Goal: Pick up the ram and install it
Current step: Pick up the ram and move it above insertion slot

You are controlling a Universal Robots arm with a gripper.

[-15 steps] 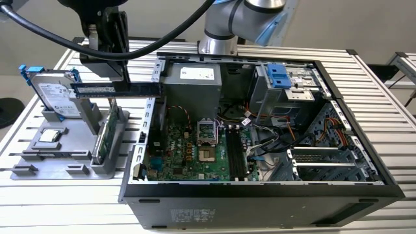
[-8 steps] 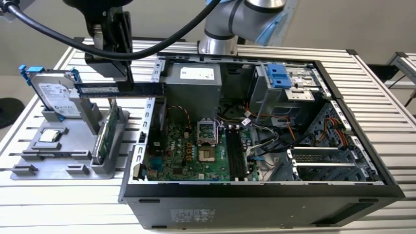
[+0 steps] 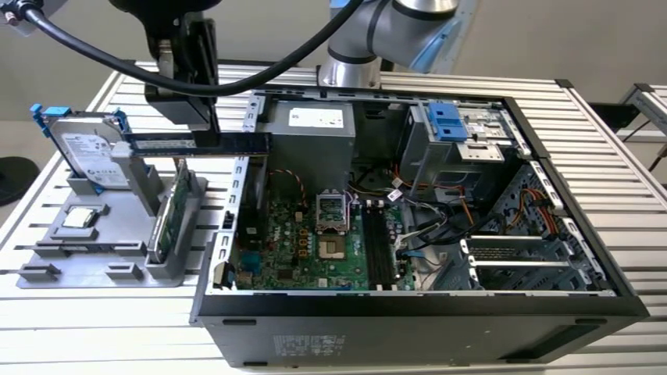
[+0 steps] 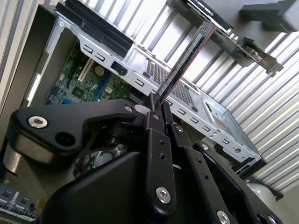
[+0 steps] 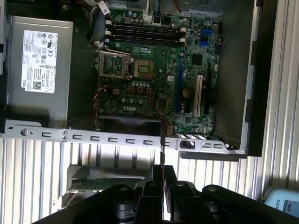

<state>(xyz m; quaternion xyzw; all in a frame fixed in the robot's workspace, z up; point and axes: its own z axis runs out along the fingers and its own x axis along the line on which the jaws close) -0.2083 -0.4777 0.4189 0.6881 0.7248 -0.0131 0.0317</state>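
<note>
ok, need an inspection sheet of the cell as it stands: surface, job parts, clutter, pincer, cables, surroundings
Surface: slatted metal table carrying an open PC case and a grey parts holder.
Job's things: ram held level in the air, between the holder and the case wall; memory slots on the motherboard look empty.
Clutter: hard drive and green card standing in the holder; small silver chip lying on it.
Grippers: pincer shut on the ram.
Cables: thick black cable along the arm; loose wires inside the case.
Surroundings: plain wall; second slatted table at the exterior view's right.
</note>
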